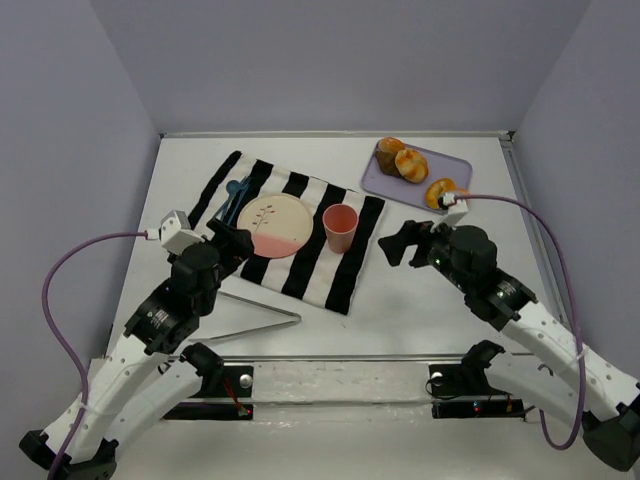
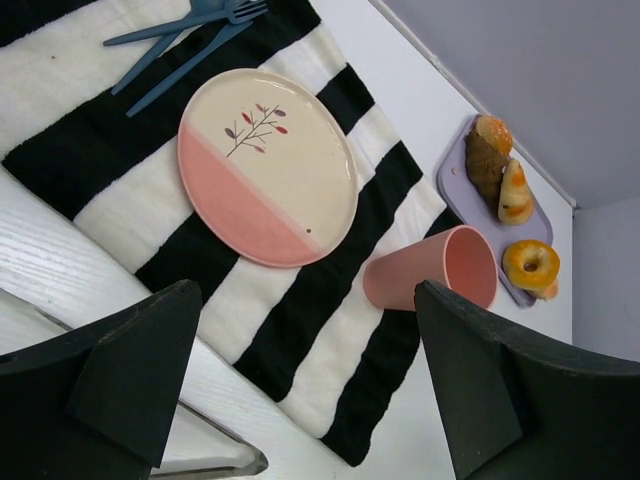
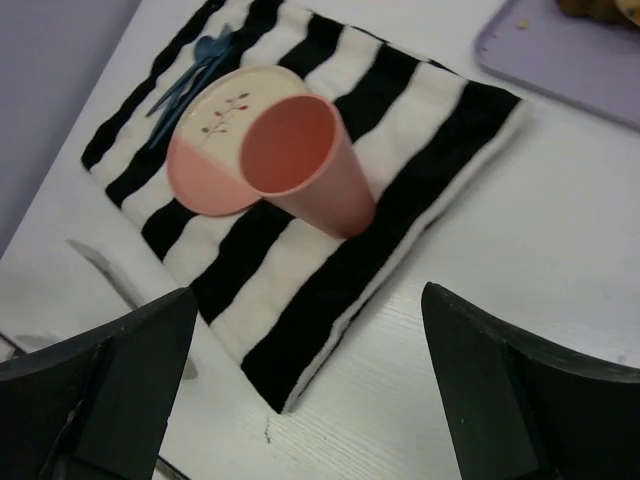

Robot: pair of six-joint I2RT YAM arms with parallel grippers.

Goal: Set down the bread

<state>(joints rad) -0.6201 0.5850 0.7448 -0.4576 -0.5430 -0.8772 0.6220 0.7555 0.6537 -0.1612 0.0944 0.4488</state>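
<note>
Several bread pieces lie on a lilac tray (image 1: 385,182) at the back right, among them a dark roll (image 1: 389,152), a golden bun (image 1: 411,164) and a ring-shaped piece (image 1: 440,192). The left wrist view shows the tray (image 2: 452,186) and the ring piece (image 2: 531,265) too. A cream and pink plate (image 1: 274,226) (image 2: 267,165) lies on a striped cloth (image 1: 300,270). My left gripper (image 1: 232,243) (image 2: 310,390) is open and empty at the cloth's near left edge. My right gripper (image 1: 402,243) (image 3: 310,390) is open and empty by the cloth's right edge, near the tray.
A pink cup (image 1: 340,228) (image 3: 305,165) stands on the cloth right of the plate. Blue cutlery (image 1: 234,195) (image 2: 185,40) lies left of the plate. A thin metal frame (image 1: 262,315) lies on the table near the left arm.
</note>
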